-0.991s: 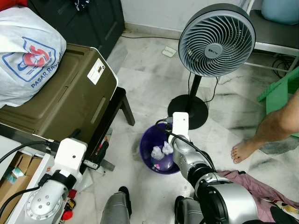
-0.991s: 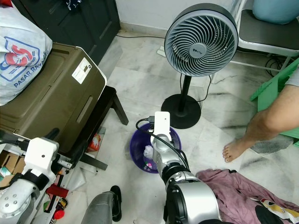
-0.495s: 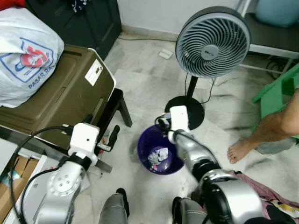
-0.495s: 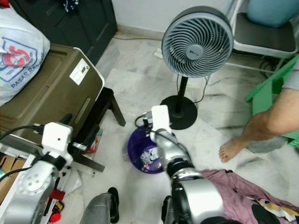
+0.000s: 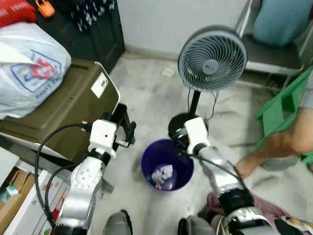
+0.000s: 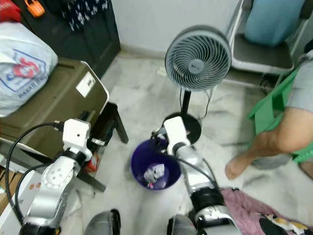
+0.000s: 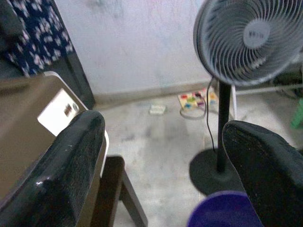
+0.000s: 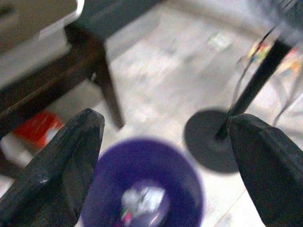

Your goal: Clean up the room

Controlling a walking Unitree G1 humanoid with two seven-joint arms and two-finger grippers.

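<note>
1. The right gripper (image 8: 161, 137) is hovering over the purple bin (image 5: 167, 164), fingers spread and empty; crumpled paper (image 5: 162, 173) is lying inside.
2. The left gripper (image 7: 165, 161) is likewise spread, holding nothing, at the bin's 9 o'clock.
3. Judgement: lift clear of the rim, then seek remaining litter.
4. The eye views are showing a person's foot (image 6: 235, 167) at 3 o'clock; the left wrist view is showing a flat multicoloured sheet behind the fan (image 5: 212, 58).

A purple waste bin (image 6: 154, 168) sits on the marble floor (image 6: 142, 93) with crumpled white paper (image 6: 153, 172) inside. At its 12 o'clock stands a grey pedestal fan (image 6: 197, 58); at 9 o'clock, a brown suitcase (image 6: 51, 106). A person's bare foot (image 6: 238, 166) rests at 3 o'clock.
</note>
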